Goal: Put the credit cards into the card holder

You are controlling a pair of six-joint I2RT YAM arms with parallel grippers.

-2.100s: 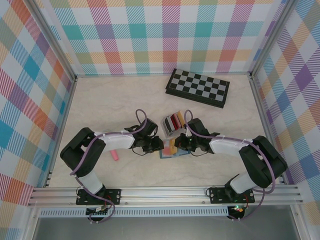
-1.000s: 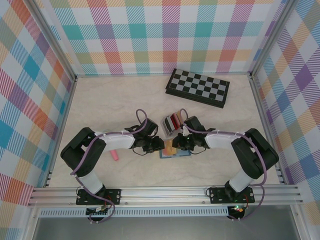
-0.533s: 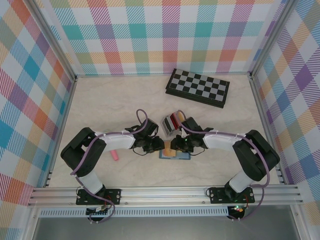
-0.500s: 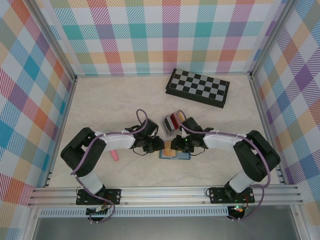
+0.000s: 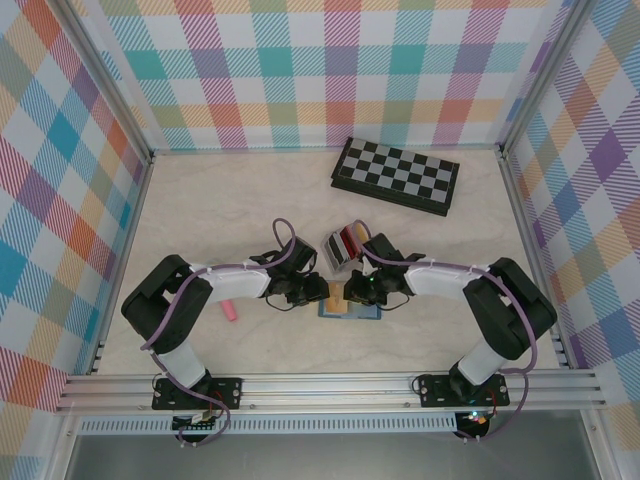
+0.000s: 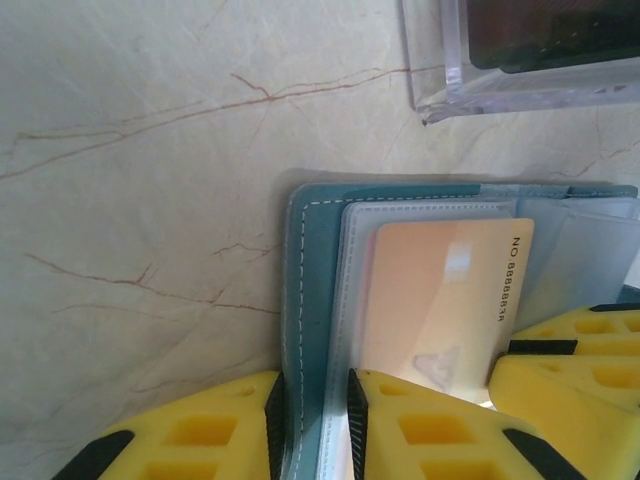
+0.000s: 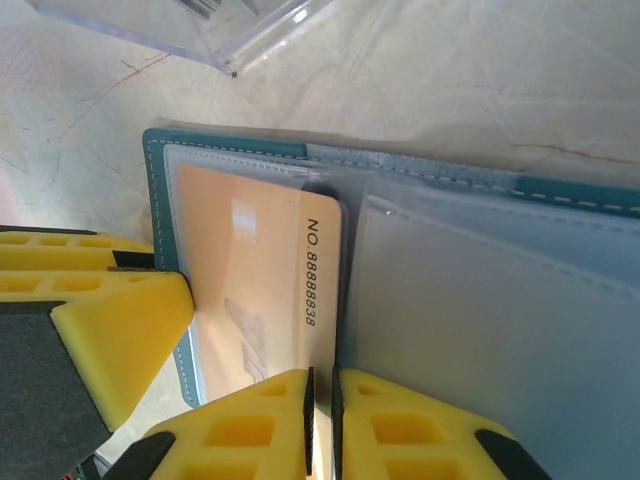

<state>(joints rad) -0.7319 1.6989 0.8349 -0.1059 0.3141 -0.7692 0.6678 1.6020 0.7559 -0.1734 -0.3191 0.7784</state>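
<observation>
The teal-blue folding card holder (image 5: 364, 312) lay open on the pale marbled surface (image 5: 220, 210), just at 6 o'clock of the clear plastic rack (image 5: 335, 246) of upright cards. The left gripper (image 6: 314, 385), reaching in from 9 o'clock, was clamped narrowly on the holder's stitched teal edge (image 6: 306, 270), pinning it. The right gripper (image 7: 322, 376), coming from 3 o'clock, had its jaws nearly together on the long edge of a yellow-tan plastic credit card (image 7: 255, 270). That card lay over the holder's 9 o'clock half, one corner tucked under the clear sleeve (image 7: 240, 160); how deep it sat I could not tell.

The risks looked to be these. The card's free corner might catch on the sleeve lip and bow instead of sliding. A push towards 9 o'clock might drag the holder out of the left gripper's thin hold. The yellow fingers (image 7: 110, 320) of the two grippers stood only about a card's width apart, so a small overshoot could knock one against the other and flick the card loose.
</observation>
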